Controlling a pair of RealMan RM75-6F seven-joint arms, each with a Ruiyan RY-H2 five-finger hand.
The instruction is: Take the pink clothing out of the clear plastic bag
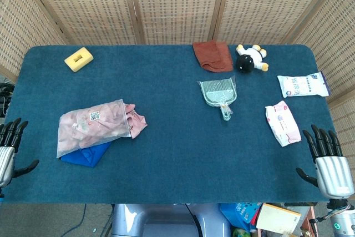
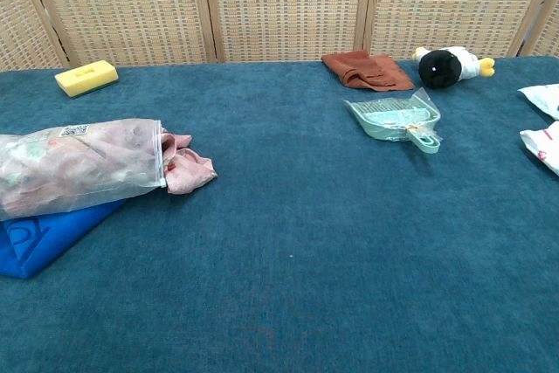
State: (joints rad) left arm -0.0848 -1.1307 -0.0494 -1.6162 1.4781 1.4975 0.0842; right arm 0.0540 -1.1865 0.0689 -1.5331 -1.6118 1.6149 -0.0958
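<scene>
A clear plastic bag [image 1: 91, 126] [image 2: 79, 163] lies at the left of the blue table, its mouth facing right. Pink clothing [image 1: 136, 119] [image 2: 185, 166] fills it and a bunch of it spills out of the mouth onto the table. My left hand [image 1: 10, 149] hangs at the table's left front edge, fingers spread and empty, well left of the bag. My right hand [image 1: 327, 162] is at the right front edge, fingers apart and empty, far from the bag. Neither hand shows in the chest view.
A blue folded item [image 1: 86, 155] [image 2: 39, 238] lies under the bag. A yellow sponge [image 1: 79, 59], a brown cloth [image 1: 213, 55], a green dustpan [image 1: 219, 92], a plush toy [image 1: 251, 58] and two white packets [image 1: 302, 85] [image 1: 283, 122] sit farther back and right.
</scene>
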